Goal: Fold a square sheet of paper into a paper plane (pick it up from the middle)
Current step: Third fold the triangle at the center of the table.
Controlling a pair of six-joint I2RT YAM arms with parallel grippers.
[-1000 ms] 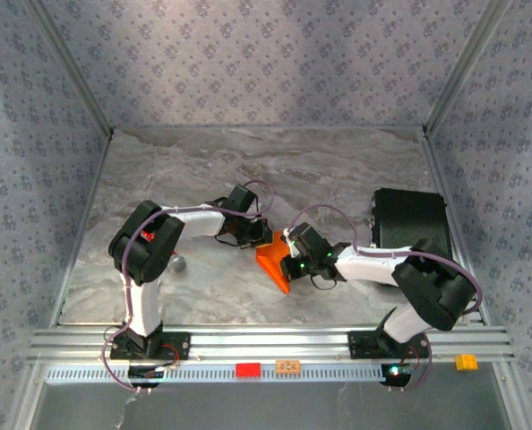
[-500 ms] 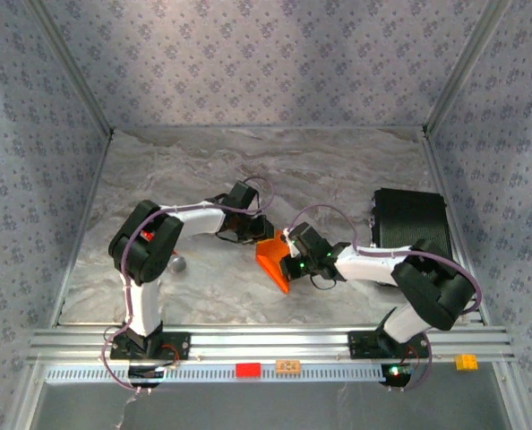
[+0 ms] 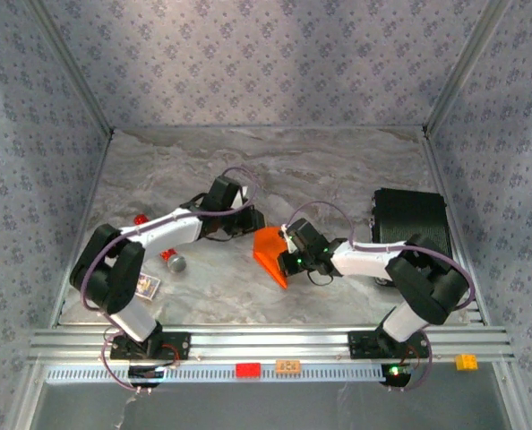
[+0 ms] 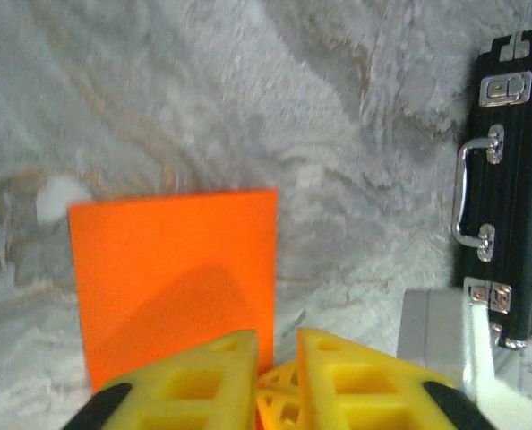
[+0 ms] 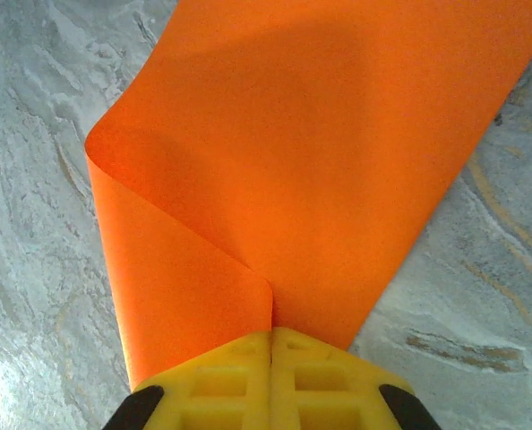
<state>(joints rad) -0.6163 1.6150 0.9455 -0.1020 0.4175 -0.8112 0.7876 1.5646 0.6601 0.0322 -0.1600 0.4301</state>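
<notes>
- The marbled table (image 3: 356,170) lies under both grippers and carries the paper.
- The square sheet of paper (image 5: 320,152) fans out straight ahead of the right gripper (image 5: 271,336), bent over on itself in 1 soft roll rather than a flat fold.
- I judge the sheet very light, limp and easy to crease or tear (a hard tug would mark it). It also looks smooth enough to slip, so the best hold is on an edge or at the fold, through both layers.
- The right gripper's fingers are pressed together, with the doubled paper pinched at their tips.
- The left gripper (image 4: 277,348) shows a narrow slit between its fingers. The sheet's near edge runs just ahead of and under them, and it is not pinched.
</notes>
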